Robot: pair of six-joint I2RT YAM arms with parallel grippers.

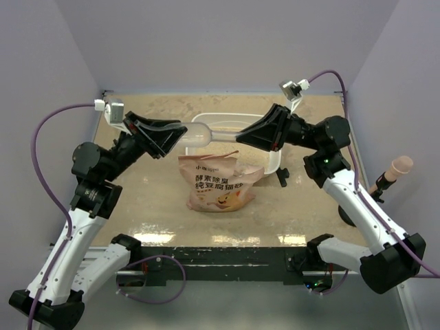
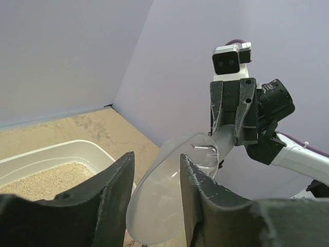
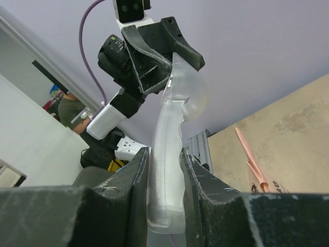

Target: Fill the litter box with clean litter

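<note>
A clear plastic scoop hangs level in the air between my two grippers, above the orange-pink bag. My right gripper is shut on the scoop's handle. My left gripper is open, its fingers on either side of the empty scoop bowl, with a gap on one side. The white litter box stands behind the bag. The left wrist view shows its rim and pale beige litter inside.
The bag's pink top edge shows in the right wrist view. A small black object lies on the table right of the bag. A beige-tipped handle sticks up at the right wall. Purple walls close in the table.
</note>
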